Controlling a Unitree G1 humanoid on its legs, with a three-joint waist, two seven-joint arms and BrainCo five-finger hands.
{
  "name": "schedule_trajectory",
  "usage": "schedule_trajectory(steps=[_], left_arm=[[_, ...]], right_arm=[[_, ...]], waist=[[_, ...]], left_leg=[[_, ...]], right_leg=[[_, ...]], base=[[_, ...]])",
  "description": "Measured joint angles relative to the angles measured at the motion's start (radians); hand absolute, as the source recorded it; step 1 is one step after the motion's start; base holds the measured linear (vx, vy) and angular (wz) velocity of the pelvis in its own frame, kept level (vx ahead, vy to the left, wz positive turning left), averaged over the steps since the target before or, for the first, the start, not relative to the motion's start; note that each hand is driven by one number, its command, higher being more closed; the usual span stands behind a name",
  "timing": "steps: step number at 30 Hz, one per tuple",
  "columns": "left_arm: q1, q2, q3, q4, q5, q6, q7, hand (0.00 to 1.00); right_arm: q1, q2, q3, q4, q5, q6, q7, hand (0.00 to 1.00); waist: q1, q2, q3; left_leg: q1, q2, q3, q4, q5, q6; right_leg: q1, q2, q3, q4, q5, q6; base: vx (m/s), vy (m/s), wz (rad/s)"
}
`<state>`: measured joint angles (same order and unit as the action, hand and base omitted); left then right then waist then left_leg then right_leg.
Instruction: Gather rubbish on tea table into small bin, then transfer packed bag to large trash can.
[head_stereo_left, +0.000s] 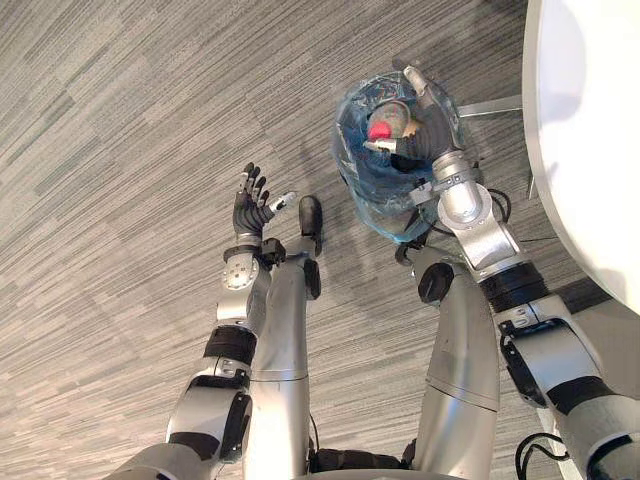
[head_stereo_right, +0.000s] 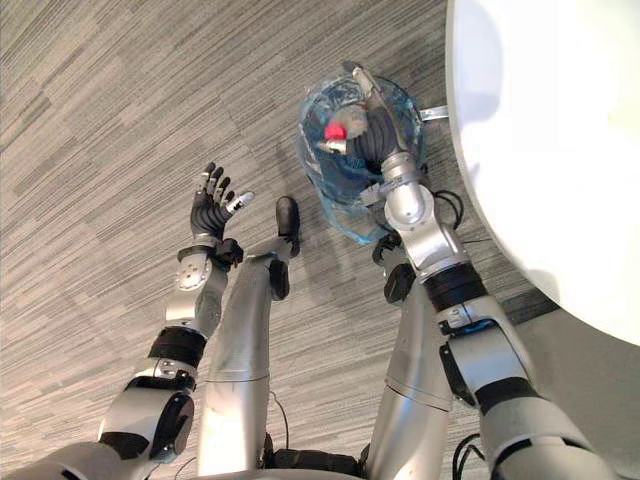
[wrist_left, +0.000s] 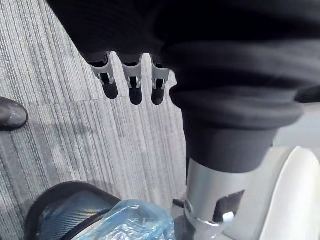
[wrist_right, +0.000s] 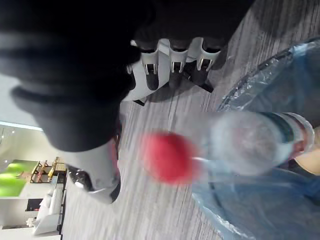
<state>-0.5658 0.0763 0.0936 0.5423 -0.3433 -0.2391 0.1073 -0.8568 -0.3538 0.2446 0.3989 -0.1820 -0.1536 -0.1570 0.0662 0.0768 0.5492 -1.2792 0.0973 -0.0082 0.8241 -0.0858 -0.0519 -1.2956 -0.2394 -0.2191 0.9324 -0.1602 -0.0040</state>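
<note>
A small black bin (head_stereo_left: 345, 150) lined with a blue plastic bag (head_stereo_left: 385, 200) stands on the carpet beside the white tea table (head_stereo_left: 590, 130). My right hand (head_stereo_left: 425, 125) hovers over the bin's mouth, its fingers (wrist_right: 172, 62) straight. A clear plastic bottle (wrist_right: 250, 142) with a red cap (wrist_right: 170, 156) lies just under the palm, over the bag's opening and apart from the fingers. My left hand (head_stereo_left: 250, 205) is raised over bare carpet to the left of the bin, palm down and open, holding nothing.
The round white table top (head_stereo_right: 560, 150) fills the right side, and a metal leg (head_stereo_left: 490, 105) runs from it toward the bin. A dark shoe (wrist_left: 10, 112) rests on the carpet. Grey striped carpet stretches away to the left.
</note>
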Motion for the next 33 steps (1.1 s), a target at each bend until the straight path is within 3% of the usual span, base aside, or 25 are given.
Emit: schedule_trajectory(steps=[11, 20, 25, 33], left_arm=[[0.078, -0.005, 0.041, -0.04, 0.002, 0.022, -0.001, 0.0], [0.091, -0.013, 0.073, -0.037, 0.002, 0.025, -0.018, 0.0], [0.093, -0.013, 0.072, -0.019, 0.002, 0.025, -0.019, 0.0], [0.091, -0.014, 0.063, -0.005, 0.001, 0.023, -0.02, 0.0]], right_arm=[[0.125, 0.05, 0.068, -0.19, -0.094, 0.005, 0.085, 0.0], [0.188, 0.052, 0.157, -0.168, -0.272, 0.005, 0.163, 0.0], [0.176, 0.048, 0.193, -0.06, -0.381, 0.003, 0.204, 0.0], [0.143, 0.032, 0.244, 0.108, -0.46, 0.007, 0.21, 0.0]], waist=[[-0.028, -0.061, 0.001], [-0.029, -0.066, 0.001], [-0.026, -0.066, 0.001], [-0.023, -0.066, 0.001]], left_leg=[[0.043, 0.024, 0.008, 0.013, -0.007, -0.01], [0.077, 0.033, 0.012, -0.012, -0.005, -0.013], [0.086, 0.033, 0.012, -0.02, -0.003, -0.009], [0.075, 0.034, 0.008, -0.032, -0.005, -0.013]], right_leg=[[0.042, 0.019, 0.003, -0.001, 0.0, 0.0], [0.078, 0.026, -0.004, -0.025, 0.0, 0.0], [0.085, 0.026, -0.006, -0.029, 0.0, 0.0], [0.082, 0.025, -0.018, -0.041, 0.0, 0.0]], base=[[-0.02, 0.005, -0.06], [0.0, 0.0, 0.0], [0.0, 0.0, 0.0], [0.0, 0.001, 0.01]])
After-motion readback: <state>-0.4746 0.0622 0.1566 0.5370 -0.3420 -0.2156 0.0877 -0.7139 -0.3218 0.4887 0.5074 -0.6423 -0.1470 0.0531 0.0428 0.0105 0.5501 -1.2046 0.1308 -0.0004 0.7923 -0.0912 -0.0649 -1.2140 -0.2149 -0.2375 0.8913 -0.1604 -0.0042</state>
